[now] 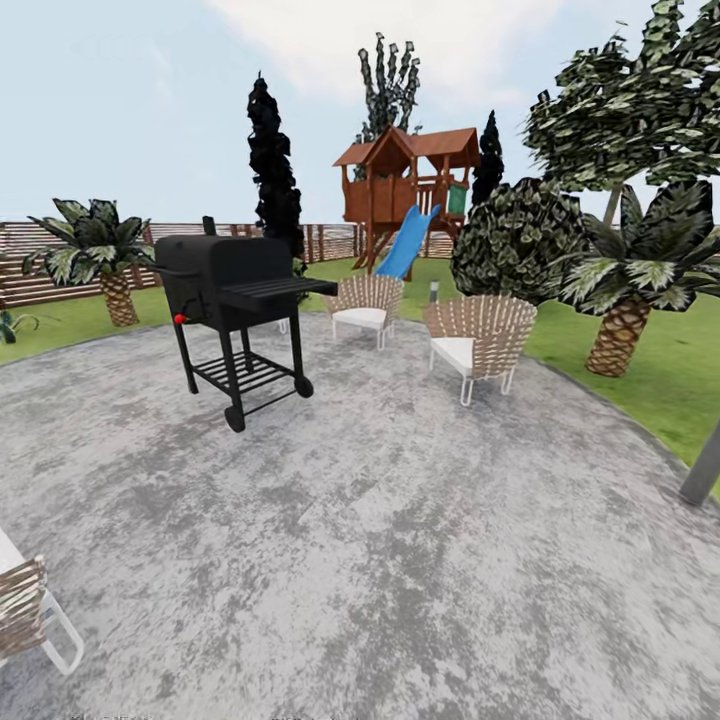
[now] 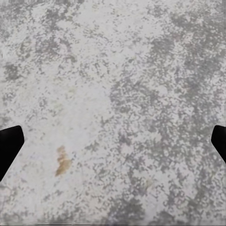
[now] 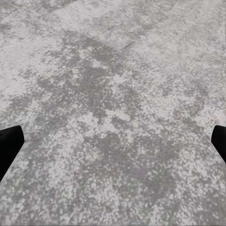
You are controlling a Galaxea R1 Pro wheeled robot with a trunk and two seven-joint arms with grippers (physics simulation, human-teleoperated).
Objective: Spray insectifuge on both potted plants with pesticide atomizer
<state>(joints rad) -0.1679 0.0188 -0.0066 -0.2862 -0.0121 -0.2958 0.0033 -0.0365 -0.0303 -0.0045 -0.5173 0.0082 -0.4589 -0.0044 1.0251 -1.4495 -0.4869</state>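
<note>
No atomizer or potted plants in sight; the robot is on the paving (image 1: pixel 380 560). An atomizer is likely light, stiff plastic, best taken round the neck below the trigger. The head view gives grill (image 1: pixel 235 290), chairs (image 1: pixel 478 340) and lawn (image 1: pixel 650 385). Left hand (image 2: pixel 113 143) and right hand (image 3: pixel 113 143) are spread wide, empty, over paving.

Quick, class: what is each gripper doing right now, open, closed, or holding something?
Left gripper: open, empty, fingertips wide apart over the grey paving.
Right gripper: open, empty, also over the paving.
</note>
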